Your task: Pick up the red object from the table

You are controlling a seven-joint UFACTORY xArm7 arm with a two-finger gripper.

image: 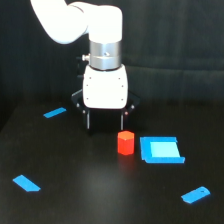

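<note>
The red object point(125, 143) is a small red-orange stubby block standing upright on the black table point(75, 200), just left of a flat light-blue square edged with blue tape. My gripper point(105, 121) hangs from the white arm, behind the red object and slightly toward the exterior view's left. Its two dark fingers point(89, 121) point down and stand apart, open and empty. The fingertips are at about the height of the red object's top, not touching it.
Flat blue pieces lie on the table: one at the back left point(54, 112), one at the front left point(26, 183), one at the front right point(195, 194). A dark curtain hangs behind the table.
</note>
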